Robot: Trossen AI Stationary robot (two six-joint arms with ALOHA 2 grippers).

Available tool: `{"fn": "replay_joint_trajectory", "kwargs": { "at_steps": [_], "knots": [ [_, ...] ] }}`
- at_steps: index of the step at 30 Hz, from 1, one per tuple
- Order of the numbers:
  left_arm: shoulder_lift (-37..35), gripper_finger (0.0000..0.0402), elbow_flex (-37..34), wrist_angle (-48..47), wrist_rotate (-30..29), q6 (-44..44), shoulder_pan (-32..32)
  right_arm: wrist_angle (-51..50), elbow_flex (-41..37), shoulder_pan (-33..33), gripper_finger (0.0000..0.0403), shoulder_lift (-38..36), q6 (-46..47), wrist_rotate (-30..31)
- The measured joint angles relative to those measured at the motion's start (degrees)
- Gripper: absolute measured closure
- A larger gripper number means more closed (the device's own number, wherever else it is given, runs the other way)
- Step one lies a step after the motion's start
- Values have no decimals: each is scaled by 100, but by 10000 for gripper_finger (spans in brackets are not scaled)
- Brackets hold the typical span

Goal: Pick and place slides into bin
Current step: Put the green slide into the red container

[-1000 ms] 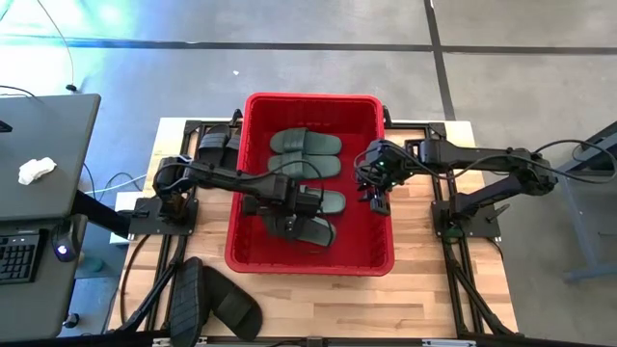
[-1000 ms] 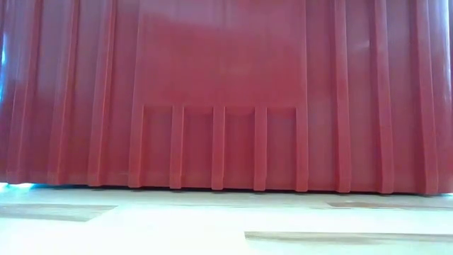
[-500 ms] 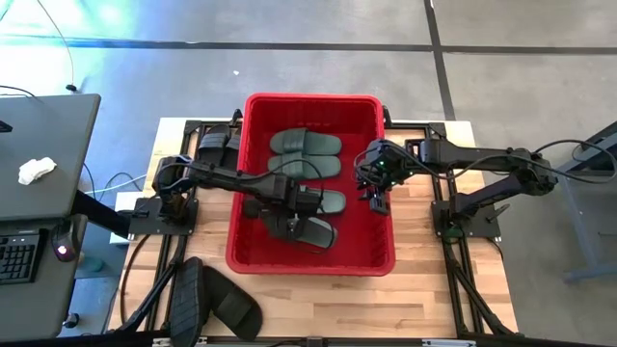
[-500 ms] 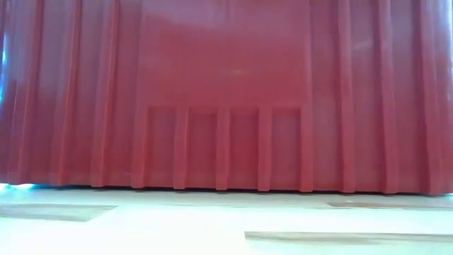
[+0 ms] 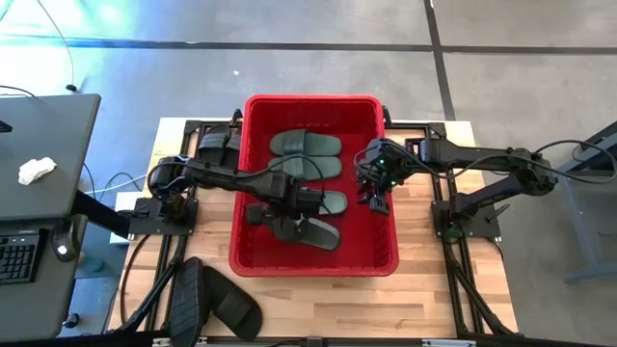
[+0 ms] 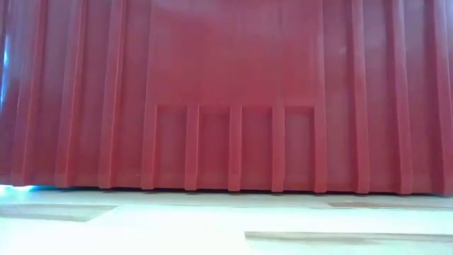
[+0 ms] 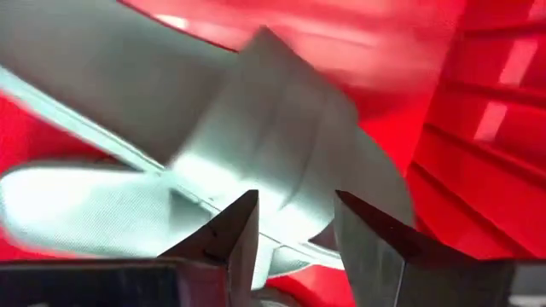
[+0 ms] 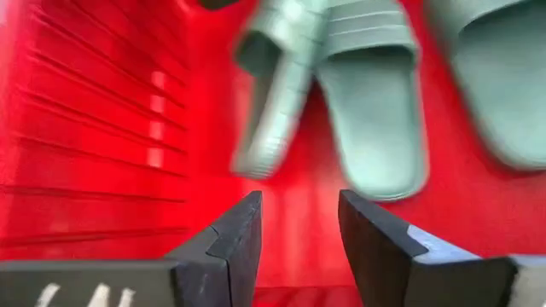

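High view: four dark green rubber slides with ribbed straps lie inside the large rectangular red plastic bin, which sits mid-table, and two black rubber slides still wait on the wooden tabletop near its front left corner. The step in hand looks like settling a green slide on the bin floor. To do it well, the left arm should let go only once the slide rests flat, then rise straight up so the fingers do not drag the strap or snag the bin's wall.

The left gripper is down inside the bin; its fingers stand slightly apart right against a green slide, but I cannot tell whether they grip it. The right gripper hovers just inside the bin's right wall, fingers parted and holding nothing.
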Motion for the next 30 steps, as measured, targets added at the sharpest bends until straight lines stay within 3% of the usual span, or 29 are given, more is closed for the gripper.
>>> {"fn": "replay_joint_trajectory", "kwargs": {
  "at_steps": [9,14,22,30],
  "knots": [
    [-117,264,1085,-567,-316,-947,58,86,0,-269,259,63,429,-743],
    [-134,264,1858,-1088,-582,-1787,332,526,-2,-383,259,299,538,-1448],
    [-348,264,2805,-1187,-212,-2541,1365,855,-2,-475,259,775,492,-1771],
    [-1013,264,3039,-414,550,-2437,2896,1053,31,-387,259,1473,459,-1740]
  ]
}}
